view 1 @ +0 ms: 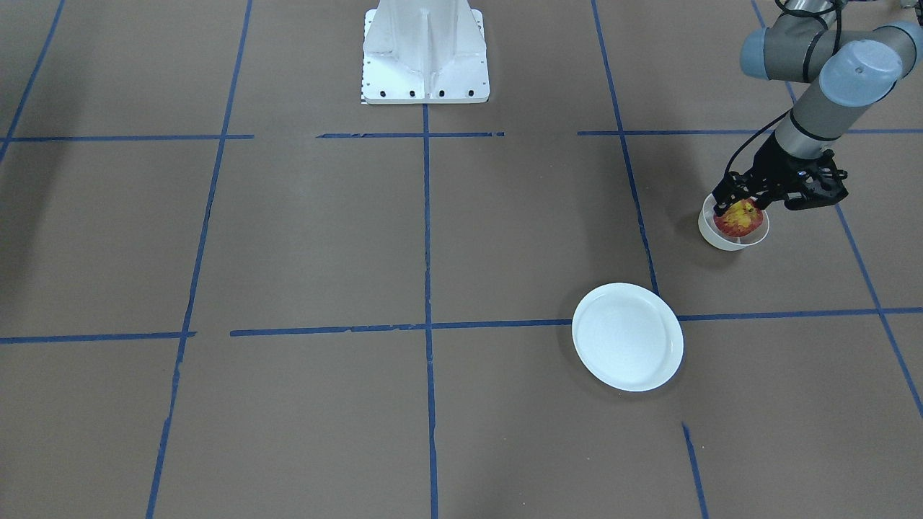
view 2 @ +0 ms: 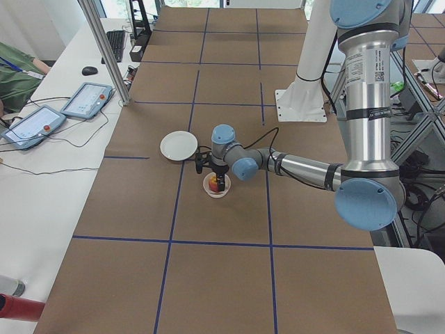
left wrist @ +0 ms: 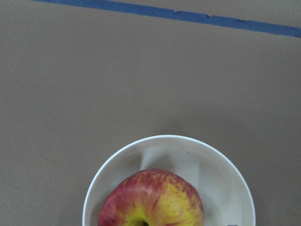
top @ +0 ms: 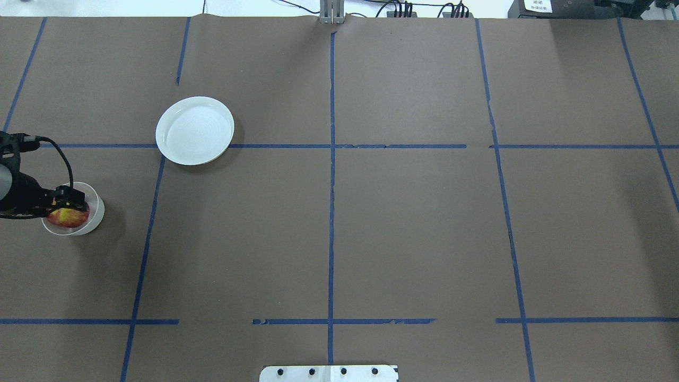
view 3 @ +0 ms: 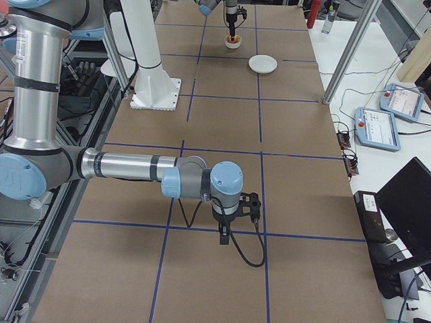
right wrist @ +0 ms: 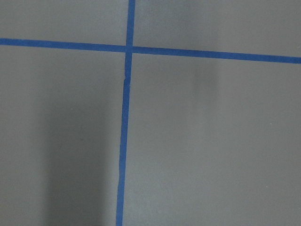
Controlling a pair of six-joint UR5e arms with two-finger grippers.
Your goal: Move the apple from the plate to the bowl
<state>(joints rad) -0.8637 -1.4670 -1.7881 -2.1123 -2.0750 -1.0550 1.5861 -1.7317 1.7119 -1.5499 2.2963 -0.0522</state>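
Observation:
The red and yellow apple point(view 1: 739, 218) sits low inside the small off-white bowl point(view 1: 721, 238) at the table's left end. My left gripper point(view 1: 740, 204) stands over the bowl, its black fingers point(view 1: 722, 205) opening at the apple's sides. The left wrist view shows the apple point(left wrist: 153, 200) inside the bowl point(left wrist: 214, 165). The white plate point(view 1: 627, 336) lies empty, away from the bowl, also in the overhead view point(top: 194, 130). My right gripper point(view 3: 232, 225) shows only in the exterior right view, low over the table; I cannot tell if it is open or shut.
The robot's white base point(view 1: 425, 54) stands at the table's middle edge. Blue tape lines point(view 1: 427, 324) cross the brown table cover. Tablets and cables point(view 2: 42, 118) lie on the side bench beyond the table.

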